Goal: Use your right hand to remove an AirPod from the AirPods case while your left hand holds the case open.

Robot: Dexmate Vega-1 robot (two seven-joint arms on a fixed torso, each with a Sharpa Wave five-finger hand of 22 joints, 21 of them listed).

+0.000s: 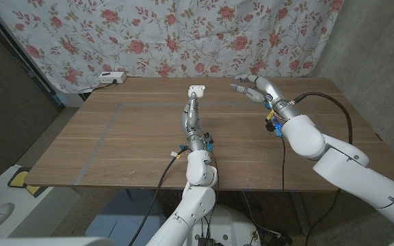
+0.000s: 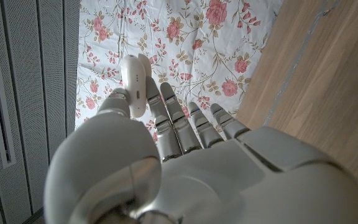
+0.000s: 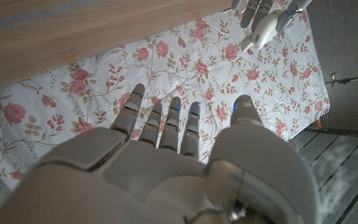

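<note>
- There is one AirPods case [image 1: 197, 89]. It is white and small.
- There are two robot hands, one on each arm.
- The left hand [image 1: 194, 102] grasps the case. It holds it up over the far middle of the worktop [image 1: 135, 137].
- In the left wrist view the case [image 2: 135, 84] sits between the thumb and the fingers [image 2: 166, 118] of the left hand [image 2: 160, 162]. The other fingers reach out straight beside it.
- I cannot tell if the lid of the case is up or down.
- The right hand [image 1: 255, 89] holds nothing. Its fingers are spread apart and reach toward the case.
- The right hand is near the case but does not touch it. There is a gap between them.
- In the right wrist view the right hand [image 3: 166, 162] has its fingers [image 3: 160, 124] out straight and a little apart. The case [image 3: 263, 28] shows far off, in the fingers of the other hand.
- There is one white box [image 1: 111, 78] at the far left edge of the worktop.
- There is one cloth with red flowers [image 1: 183, 34] hanging behind the worktop.
- A black cable [image 1: 334, 109] loops by the right arm.
</note>
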